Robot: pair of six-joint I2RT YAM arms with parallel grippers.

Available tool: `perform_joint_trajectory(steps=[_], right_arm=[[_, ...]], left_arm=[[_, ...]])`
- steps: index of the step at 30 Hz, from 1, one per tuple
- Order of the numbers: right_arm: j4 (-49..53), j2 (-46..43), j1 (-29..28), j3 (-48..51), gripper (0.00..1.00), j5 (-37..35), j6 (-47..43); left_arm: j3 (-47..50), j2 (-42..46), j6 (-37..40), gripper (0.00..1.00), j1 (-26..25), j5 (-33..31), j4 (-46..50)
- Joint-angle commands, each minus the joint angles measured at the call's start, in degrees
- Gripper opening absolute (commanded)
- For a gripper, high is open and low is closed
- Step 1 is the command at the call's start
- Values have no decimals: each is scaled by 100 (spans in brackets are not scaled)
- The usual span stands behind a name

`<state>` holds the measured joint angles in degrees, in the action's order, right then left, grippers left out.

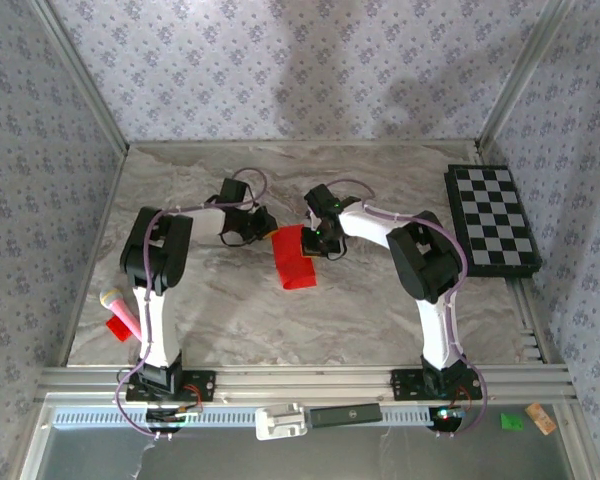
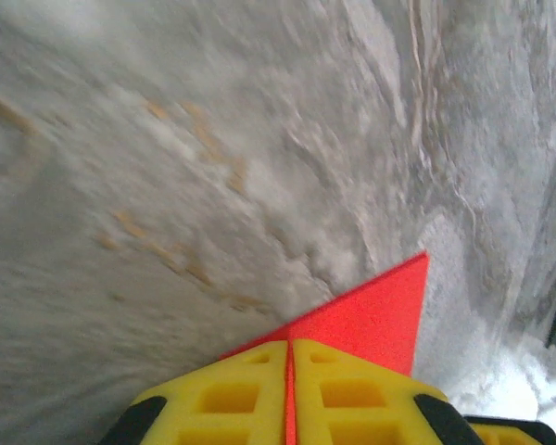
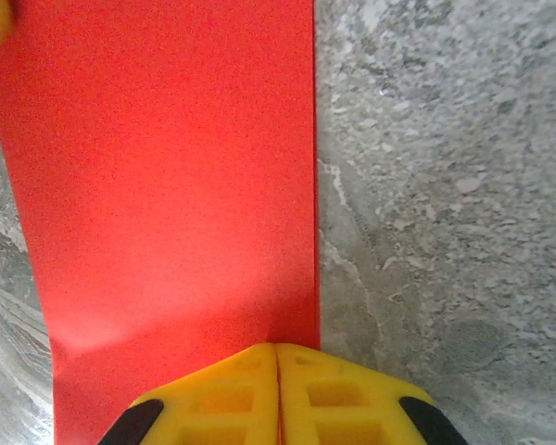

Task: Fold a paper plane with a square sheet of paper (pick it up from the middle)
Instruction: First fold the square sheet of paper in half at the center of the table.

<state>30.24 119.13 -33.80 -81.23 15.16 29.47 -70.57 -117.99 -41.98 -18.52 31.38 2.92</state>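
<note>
The square sheet of paper (image 1: 295,262) is a creased bright red strip lying on the marble table between the two arms. My left gripper (image 1: 263,228) is at its upper left corner. In the left wrist view that gripper (image 2: 289,348) is slightly open, with a red edge of the paper (image 2: 371,315) visible between the yellow fingers (image 2: 232,394). My right gripper (image 1: 320,240) is at the strip's upper right. In the right wrist view it (image 3: 276,350) is shut at the near edge of the paper (image 3: 167,167), which bends up toward the fingers.
A black-and-white chequered board (image 1: 492,218) lies at the right side of the table. A pink and yellow toy (image 1: 120,310) and a small red scrap (image 1: 118,328) lie at the left, near the left arm. Patterned walls enclose the table.
</note>
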Motion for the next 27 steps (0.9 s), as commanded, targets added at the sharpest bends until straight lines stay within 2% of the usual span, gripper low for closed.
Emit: perform_joint_trajectory(steps=[1, 6, 10, 13, 17, 21, 27], right_arm=[[1003, 682, 66, 455, 9, -1427, -93], [995, 682, 33, 458, 9, -1463, -40], [974, 673, 16, 443, 9, -1445, 5], [942, 690, 14, 439, 9, -1386, 41], [924, 724, 16, 441, 9, -1351, 67], [931, 759, 17, 439, 9, -1339, 76], [931, 778, 14, 435, 9, -1319, 107]], left_arm=[[-260, -122, 392, 10, 278, -523, 236], [-648, 9, 657, 10, 332, -611, 800], [-609, 459, 609, 10, 216, -493, 1063], [-292, 898, 448, 11, 34, -388, 1037], [427, 1256, -122, 10, -347, -84, 553], [962, 1288, -644, 9, -674, 123, 193], [1226, 1264, -733, 9, -1018, 68, 315]])
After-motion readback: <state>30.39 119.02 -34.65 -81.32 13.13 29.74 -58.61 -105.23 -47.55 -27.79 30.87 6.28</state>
